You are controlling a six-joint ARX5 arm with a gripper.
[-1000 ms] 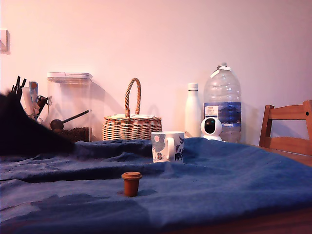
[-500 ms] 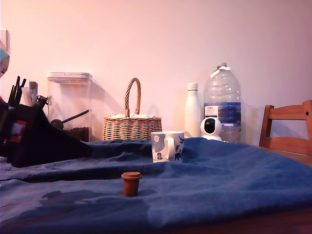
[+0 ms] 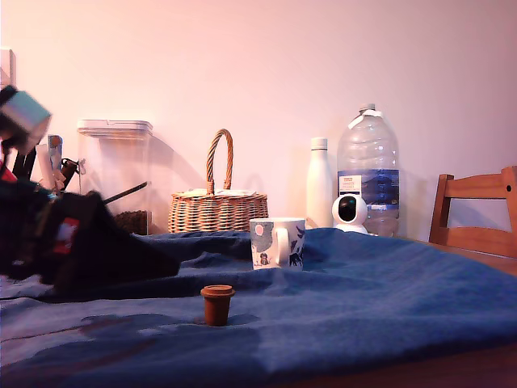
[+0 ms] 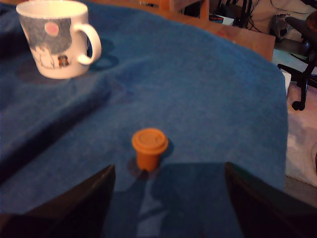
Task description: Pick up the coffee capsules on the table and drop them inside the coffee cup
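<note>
The reddish-brown coffee capsule (image 3: 217, 304) stands upright on the wrinkled dark blue cloth (image 3: 388, 299) covering the table (image 3: 485, 259), rim up, with nothing touching it. Only 1 capsule shows in either view.

Taking that capsule as the landmark: the coffee cup (image 3: 277, 242), a white mug with a blue-and-pink print, sits behind it and a little toward the exterior view's right, well apart, its handle turned toward the camera. In the wrist view the cup (image 4: 56, 37) lies beyond the capsule (image 4: 149, 147) and off to one side.

The gripper (image 4: 168, 198) is spread wide, grasping nothing; its 2 dark fingers (image 4: 84, 201) flank the capsule at a distance, with the capsule lying ahead of the gap between them. In the exterior view the arm's dark body (image 3: 89, 246) sits low over the cloth toward the exterior view's left of the capsule, apart from it.

Farther behind the capsule, along the wall, stand a wicker basket (image 3: 218, 202), a white bottle (image 3: 320, 184), a large clear water jug (image 3: 369, 166), a small white camera (image 3: 350, 212) and a clear lidded container (image 3: 115, 174). A wooden chair (image 3: 477, 214) stands at the exterior view's right edge.
</note>
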